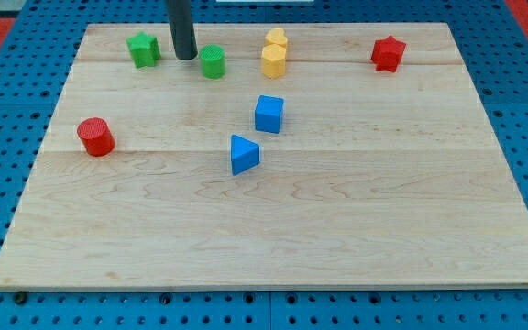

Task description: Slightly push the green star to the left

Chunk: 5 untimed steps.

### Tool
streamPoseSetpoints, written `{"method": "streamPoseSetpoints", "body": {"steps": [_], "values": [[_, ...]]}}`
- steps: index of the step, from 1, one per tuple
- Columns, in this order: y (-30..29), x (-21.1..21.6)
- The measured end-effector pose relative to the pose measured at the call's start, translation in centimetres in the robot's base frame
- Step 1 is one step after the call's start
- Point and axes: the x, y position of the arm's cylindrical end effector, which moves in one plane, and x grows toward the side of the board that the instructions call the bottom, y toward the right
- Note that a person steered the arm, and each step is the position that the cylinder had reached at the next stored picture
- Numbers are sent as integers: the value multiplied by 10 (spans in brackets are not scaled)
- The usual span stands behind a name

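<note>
The green star (143, 49) lies near the top left of the wooden board (273, 229). My tip (185, 57) stands just to the right of the star, with a small gap between them. A green cylinder (213, 61) sits close to the right of my tip, so the rod is between the two green blocks.
A yellow block (276, 39) and a yellow hexagonal block (274, 61) sit at top centre. A red star (388, 53) is at top right. A blue cube (269, 114) and a blue triangular block (243, 154) are mid-board. A red cylinder (95, 137) is at left.
</note>
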Motion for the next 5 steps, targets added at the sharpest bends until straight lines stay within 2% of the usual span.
{"method": "streamPoseSetpoints", "body": {"steps": [2,5], "values": [[-44,-9],[-57,-9]]}}
